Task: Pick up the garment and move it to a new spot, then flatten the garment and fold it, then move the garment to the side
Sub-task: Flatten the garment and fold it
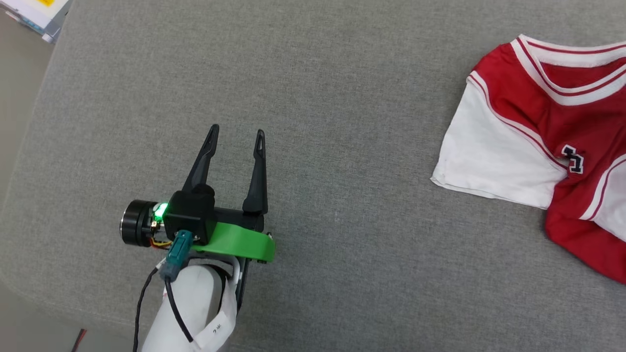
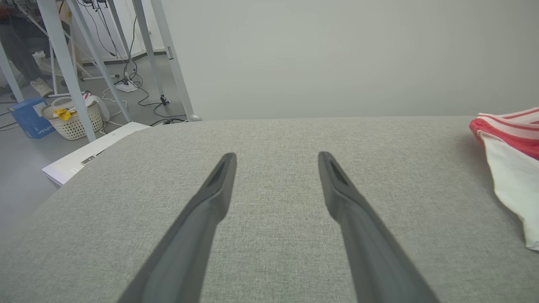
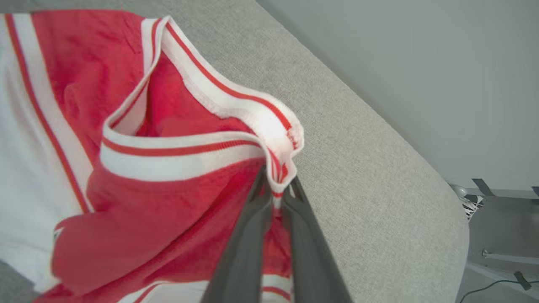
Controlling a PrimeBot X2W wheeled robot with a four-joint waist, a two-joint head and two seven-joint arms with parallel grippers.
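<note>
right tool [image 3: 278, 183] clenched on the garment [image 1: 577, 117], left tool [image 1: 236, 131] released and empty.
the red garment lies rumpled at the right side of the grey cloth tabletop [image 1: 342, 88], one white sleeve [image 1: 489, 151] spread flat toward the left. in the right wrist view the two dark fingers pinch the striped red-and-white collar [image 3: 236, 99] at its fold, that edge standing up off the cloth. the left tool hovers well apart from the garment, toward the tabletop's near left corner, fingers spread wide with nothing between them.
</note>
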